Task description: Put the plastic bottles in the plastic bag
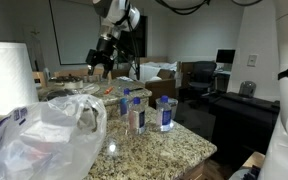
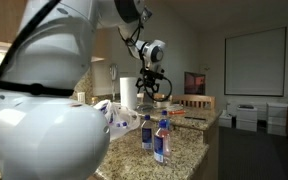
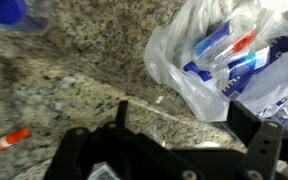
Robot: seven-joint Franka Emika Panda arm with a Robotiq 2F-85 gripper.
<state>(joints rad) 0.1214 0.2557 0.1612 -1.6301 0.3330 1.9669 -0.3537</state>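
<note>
- The gripper (image 3: 180, 112) hangs above the granite counter (image 1: 174, 150), fingers spread wide with nothing between them.
- Several plastic bottles (image 1: 136, 110) stand upright just beside the plastic bag (image 1: 44, 135); the wrist view shows others already lying inside it.
- They look light, thin-walled and slick (easy to tip or squash), so I'd pinch one gently across the body, below the cap.

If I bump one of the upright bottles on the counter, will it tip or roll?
Probably tips easily: the bottles stand tall and narrow. Once down, the squarish body would likely not roll far on the smooth counter. Clear plastic suggests light, so a nudge may slide it.
</note>
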